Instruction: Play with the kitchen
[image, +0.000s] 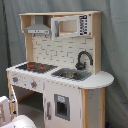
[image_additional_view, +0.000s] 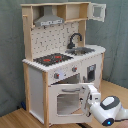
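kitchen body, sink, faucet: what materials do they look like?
Kitchen: looks like white-painted board with light wood edges and side posts, matte; pale grain tone shows on the frame. Sink: seems metal, probably steel, going by its grey sheen. Faucet: black with a slight gloss, likely plastic, though painted metal can't be ruled out.

Matt white and light-wood kitchen (image_additional_view: 52, 75), seemingly steel sink (image: 71, 75), glossy black faucet (image: 83, 59)

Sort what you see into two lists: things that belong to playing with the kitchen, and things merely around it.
Belongs to the job:
kitchen
oven door, swung open
hob
sink
faucet
gripper, at the oven door

Merely around:
grey backdrop
wooden floor
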